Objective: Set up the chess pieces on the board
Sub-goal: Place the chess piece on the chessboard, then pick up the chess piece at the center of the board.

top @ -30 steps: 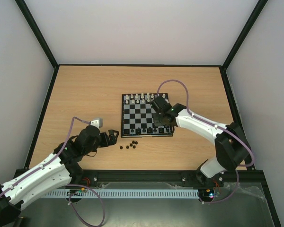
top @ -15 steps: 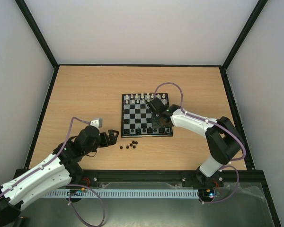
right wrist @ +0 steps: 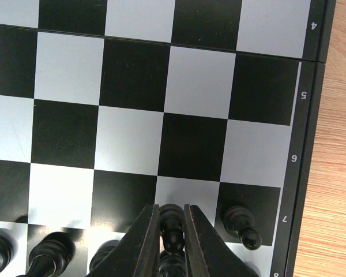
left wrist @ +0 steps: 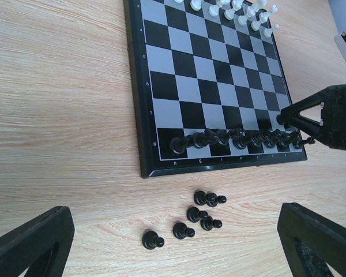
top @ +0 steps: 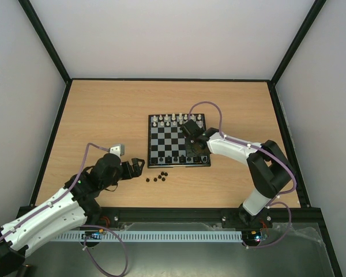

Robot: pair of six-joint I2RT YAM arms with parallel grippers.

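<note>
The board (top: 167, 138) lies mid-table, its squares filling the right wrist view (right wrist: 132, 75). My right gripper (right wrist: 172, 214) is shut on a small black pawn (right wrist: 172, 228) over the board's near right part (top: 195, 144); its tip reaches in from the right in the left wrist view (left wrist: 328, 115). Another black pawn (right wrist: 240, 225) stands one square to the right. A row of black chess pieces (left wrist: 236, 138) lines the board's near edge. Several loose black pieces (left wrist: 202, 216) lie on the table in front of it (top: 157, 176). My left gripper (top: 139, 165) stands open just left of them (left wrist: 176, 245).
White pieces (top: 176, 120) stand in rows at the board's far edge (left wrist: 230, 7). A purple cable (top: 210, 107) loops over the right arm. Bare wooden table (top: 104, 115) surrounds the board, walled on three sides.
My right gripper has moved down over the board with the pawn still in it. The left arm and the loose pieces have not moved.
</note>
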